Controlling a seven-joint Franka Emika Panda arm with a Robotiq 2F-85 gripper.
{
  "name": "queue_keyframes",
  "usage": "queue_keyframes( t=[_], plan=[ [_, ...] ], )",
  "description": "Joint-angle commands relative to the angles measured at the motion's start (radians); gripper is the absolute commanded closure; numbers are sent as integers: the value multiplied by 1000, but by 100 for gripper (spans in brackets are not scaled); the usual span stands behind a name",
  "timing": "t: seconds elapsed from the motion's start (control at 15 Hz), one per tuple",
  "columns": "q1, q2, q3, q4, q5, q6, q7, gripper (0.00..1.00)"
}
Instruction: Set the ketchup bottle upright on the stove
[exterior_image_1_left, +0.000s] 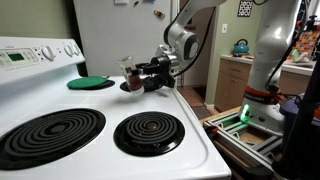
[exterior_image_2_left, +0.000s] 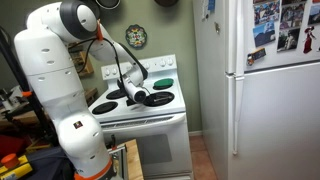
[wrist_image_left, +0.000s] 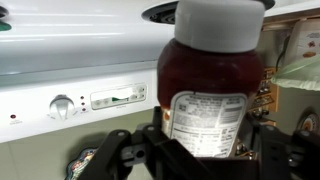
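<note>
My gripper (exterior_image_1_left: 142, 76) is shut on the ketchup bottle (exterior_image_1_left: 131, 78), a small clear bottle with dark red contents and a pale cap. I hold it upside down, low over the back right part of the white stove (exterior_image_1_left: 110, 105). It does not touch the surface. In the wrist view the bottle (wrist_image_left: 215, 90) fills the middle between my fingers (wrist_image_left: 200, 150), its label facing the camera, with the stove's control panel (wrist_image_left: 60, 95) behind it. In an exterior view my gripper (exterior_image_2_left: 140, 96) hangs over the stove (exterior_image_2_left: 150, 122); the bottle can be made out there.
A flat green disc (exterior_image_1_left: 90, 83) lies on a back burner. Two black coil burners (exterior_image_1_left: 50, 135) (exterior_image_1_left: 150, 132) are at the front. A white refrigerator (exterior_image_2_left: 270, 90) stands beside the stove. My base (exterior_image_1_left: 265, 95) stands off the stove's side, with a teal kettle (exterior_image_1_left: 241, 47) on a counter beyond.
</note>
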Motion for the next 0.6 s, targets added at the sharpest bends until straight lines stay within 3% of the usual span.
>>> queue_keyframes(
  t=[0.0, 0.53],
  plan=[
    [23, 19, -13, 16, 84, -13, -49, 55],
    [52, 88, -9, 55, 85, 30, -43, 55]
  ],
)
